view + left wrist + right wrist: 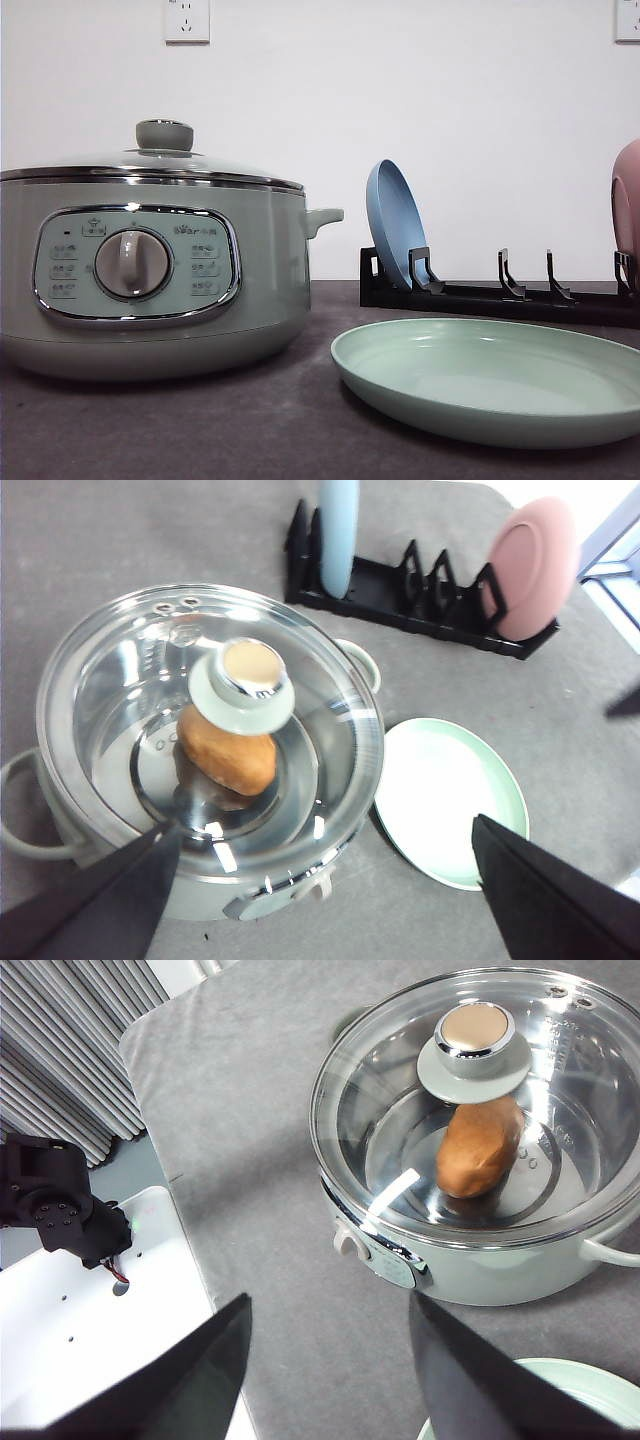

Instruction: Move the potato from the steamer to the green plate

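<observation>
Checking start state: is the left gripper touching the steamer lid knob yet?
Apart. In the left wrist view the left gripper stands open, its fingers at the frame's edge, while the lid knob sits well clear between them with glass lid showing all around it.
</observation>
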{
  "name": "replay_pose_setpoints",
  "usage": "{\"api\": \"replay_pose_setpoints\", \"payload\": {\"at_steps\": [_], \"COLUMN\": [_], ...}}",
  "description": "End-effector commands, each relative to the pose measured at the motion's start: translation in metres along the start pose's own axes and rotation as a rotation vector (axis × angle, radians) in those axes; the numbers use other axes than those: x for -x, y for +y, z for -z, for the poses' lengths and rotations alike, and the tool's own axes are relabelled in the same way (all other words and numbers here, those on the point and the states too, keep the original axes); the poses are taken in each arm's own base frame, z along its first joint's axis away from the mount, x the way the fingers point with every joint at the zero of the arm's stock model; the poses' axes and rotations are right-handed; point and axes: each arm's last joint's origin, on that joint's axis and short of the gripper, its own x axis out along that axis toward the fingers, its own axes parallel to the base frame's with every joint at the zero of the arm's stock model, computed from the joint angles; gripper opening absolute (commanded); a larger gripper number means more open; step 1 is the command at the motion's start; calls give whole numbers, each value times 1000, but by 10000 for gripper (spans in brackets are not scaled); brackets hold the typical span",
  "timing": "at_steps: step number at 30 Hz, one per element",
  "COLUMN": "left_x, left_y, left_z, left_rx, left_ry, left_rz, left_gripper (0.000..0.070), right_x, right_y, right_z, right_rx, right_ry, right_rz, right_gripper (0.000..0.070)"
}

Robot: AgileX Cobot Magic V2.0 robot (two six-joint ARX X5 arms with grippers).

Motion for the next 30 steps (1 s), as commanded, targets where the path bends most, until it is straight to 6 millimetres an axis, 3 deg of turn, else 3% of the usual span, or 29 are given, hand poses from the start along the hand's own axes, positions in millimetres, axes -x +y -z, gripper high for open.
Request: {"api": "replay_pose_setpoints", "payload": {"at_steps": [1, 7, 15, 24, 30], "left_x": [-4, -30, -92, -162, -194], "left_y": [-1, -5, -9, -7, -5], "left_z": [-17, -62, -97, -98, -90], "left_rx": [-7, -47, -109, -139, -145], "left_ry": [0, 78, 235, 398, 480], "left_rz": [-12, -76, -182, -238, -233], "left_gripper": [595, 595, 594, 592, 591], "right_x": [-1, -1, -1, -1, -1], "right_y": [1, 1, 1, 1, 1], "right_z": [-4, -3, -3, -3, -3], "right_rx": [23, 22, 22, 22, 22], "right_ry": [-1, 2, 3, 3, 3], "right_rz": [-9, 4, 4, 4, 4], "right_gripper": [311, 311, 311, 311, 311]}}
